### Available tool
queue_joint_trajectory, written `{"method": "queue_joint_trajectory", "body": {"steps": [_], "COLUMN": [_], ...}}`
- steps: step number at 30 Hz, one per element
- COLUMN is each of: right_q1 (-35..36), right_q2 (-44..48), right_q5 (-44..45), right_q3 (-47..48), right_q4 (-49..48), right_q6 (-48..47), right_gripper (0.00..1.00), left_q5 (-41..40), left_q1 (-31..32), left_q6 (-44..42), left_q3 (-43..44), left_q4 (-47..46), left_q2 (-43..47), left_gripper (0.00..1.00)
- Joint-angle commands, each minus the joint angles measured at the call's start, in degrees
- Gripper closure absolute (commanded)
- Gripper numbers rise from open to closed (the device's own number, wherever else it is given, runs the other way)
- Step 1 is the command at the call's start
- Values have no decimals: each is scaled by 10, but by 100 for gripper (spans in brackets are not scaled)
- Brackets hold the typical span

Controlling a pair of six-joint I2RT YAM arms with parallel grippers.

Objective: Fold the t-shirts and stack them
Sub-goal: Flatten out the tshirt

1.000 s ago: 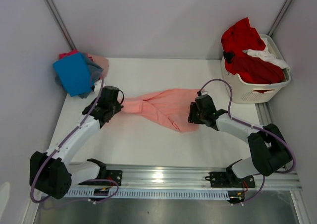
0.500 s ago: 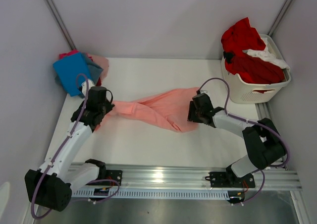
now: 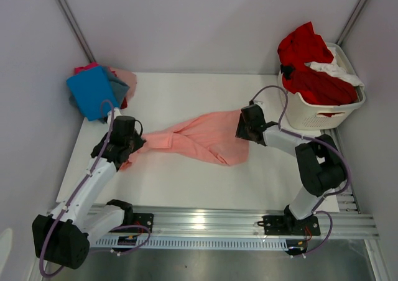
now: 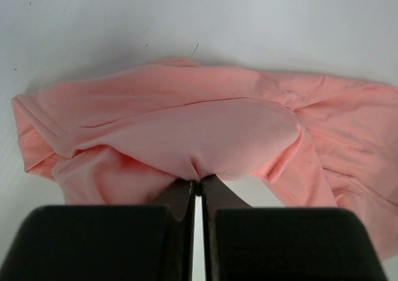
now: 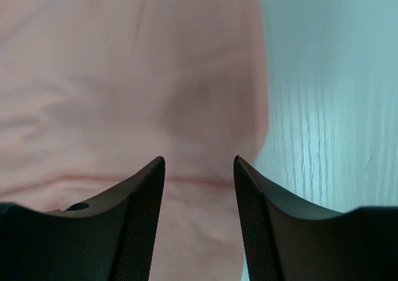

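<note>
The salmon-pink t-shirt (image 3: 202,137) lies stretched and twisted across the middle of the white table. My left gripper (image 3: 132,145) is shut on its left end; in the left wrist view the jaws (image 4: 199,184) pinch a fold of the shirt (image 4: 205,132). My right gripper (image 3: 242,130) is open, low over the shirt's right edge; in the right wrist view its fingers (image 5: 199,163) straddle the cloth (image 5: 155,76) near its hem. A stack of folded shirts, bright blue (image 3: 93,91) on top, sits at the back left. Red shirts (image 3: 308,57) and a white one (image 3: 333,69) fill the basket.
The white slatted laundry basket (image 3: 323,110) stands at the back right, close to my right arm. Grey walls close in on the left, back and right. A metal rail (image 3: 205,222) runs along the near edge.
My left gripper pulled the shirt's left end to the left and slightly nearer, stretching the cloth. My right gripper shifted a little away, onto the shirt's right edge.
</note>
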State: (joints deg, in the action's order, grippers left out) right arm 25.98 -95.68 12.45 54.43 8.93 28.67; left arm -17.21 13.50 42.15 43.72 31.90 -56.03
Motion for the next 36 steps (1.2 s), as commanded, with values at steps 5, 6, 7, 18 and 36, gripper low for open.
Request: {"method": "queue_joint_trajectory", "body": {"steps": [5,6,7,18,36], "right_q1": [-43,-48,-51,-73,-92], "right_q2": [-100,-115,-141,-244,-258], "right_q5": [26,28,28,35,-2], "right_q3": [138,166,177,241,299], "right_q4": [-27,-22,-15,-6,6], "right_q6": [-20,-20,-20,-24,-39], "right_gripper": [48,48,48,48,49], "left_q5": [18,24,24,23,37], "left_q1": [23,26,28,38,39], "left_q6": [16,17,20,19,21], "left_q3": [-12,-14,-15,-35,-41], "left_q4": [-6,-6,-7,11,31], "left_q2": [9,12,12,37,53], "left_gripper": [100,100,100,100,99]}}
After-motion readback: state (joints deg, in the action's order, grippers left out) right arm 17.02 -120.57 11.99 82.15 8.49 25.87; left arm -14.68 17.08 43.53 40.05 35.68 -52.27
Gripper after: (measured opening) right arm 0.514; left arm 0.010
